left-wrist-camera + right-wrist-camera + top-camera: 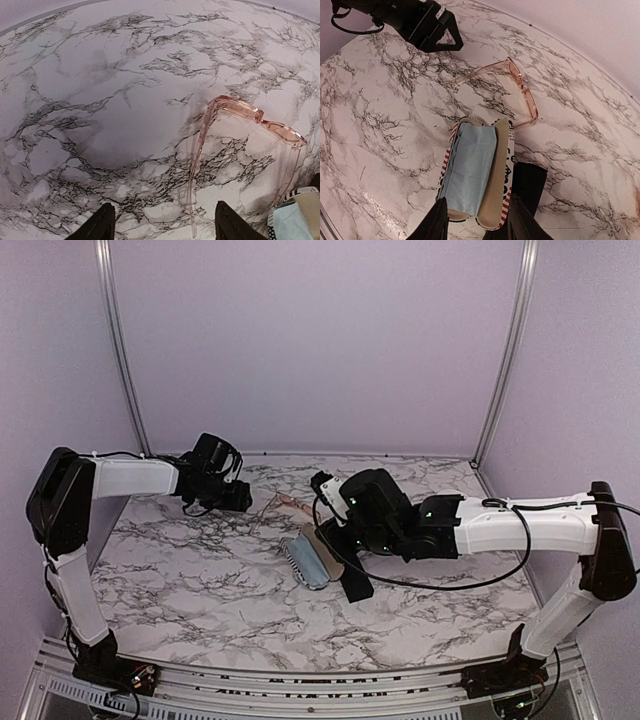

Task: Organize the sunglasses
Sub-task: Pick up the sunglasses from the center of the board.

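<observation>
One pair of sunglasses (285,505) (240,107) (522,92), a pink translucent frame with its temple arms unfolded, lies on the marble table at the back centre. My left gripper (243,502) (165,225) (452,37) stands open just left of them. One temple tip lies between its fingers, untouched. The stars-and-stripes case (305,562) (470,170) lies open with a blue cloth inside. My right gripper (335,540) (477,220) hovers above its near end, fingers touching neither side. No other pair is in view.
A black oblong case (355,585) (530,182) lies right beside the patterned case, under my right arm. Bare marble table (190,580) stretches across the left and front. Lilac walls and metal posts enclose the back and sides.
</observation>
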Controlling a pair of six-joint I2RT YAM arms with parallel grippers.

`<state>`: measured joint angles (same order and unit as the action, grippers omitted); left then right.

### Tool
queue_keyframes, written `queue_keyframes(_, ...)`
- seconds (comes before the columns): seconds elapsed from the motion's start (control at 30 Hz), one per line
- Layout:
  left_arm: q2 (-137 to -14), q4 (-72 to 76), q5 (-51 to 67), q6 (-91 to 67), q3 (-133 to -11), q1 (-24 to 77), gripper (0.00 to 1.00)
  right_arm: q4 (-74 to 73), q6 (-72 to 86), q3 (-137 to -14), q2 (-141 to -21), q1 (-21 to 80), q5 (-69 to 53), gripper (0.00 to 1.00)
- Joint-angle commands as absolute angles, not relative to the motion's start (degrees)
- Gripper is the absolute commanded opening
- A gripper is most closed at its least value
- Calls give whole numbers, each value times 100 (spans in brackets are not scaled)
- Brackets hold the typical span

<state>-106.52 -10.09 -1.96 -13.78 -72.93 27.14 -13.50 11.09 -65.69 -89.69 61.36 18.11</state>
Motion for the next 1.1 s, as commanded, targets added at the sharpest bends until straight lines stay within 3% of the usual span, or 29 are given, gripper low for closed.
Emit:
queue_keyframes(0.0,-10746,-1440,-188,-1340,-7401,2842,69,-1244,1180,-6584,-9044,6082,1858,40)
queue_keyframes(0.23,-10802,-1541,-500,-1193,-7344,3128,64,-1083,1380,-6422,-8930,5922,1987,42)
queue_keyframes(0.8,-11410,-1848,-1083,-1098,-7655,3471,39,-1196,1548,-6215,-8782,5826,2108,45)
queue_keyframes(0.93,-11553,-1846,-1103,-1064,-7721,3510,28,-1178,1550,-6207,-8785,5832,2109,45)
queue_keyframes(1.07,-11612,-1853,-1185,-1063,-7721,3548,27,-1171,1585,-6172,-8805,5827,2106,45)
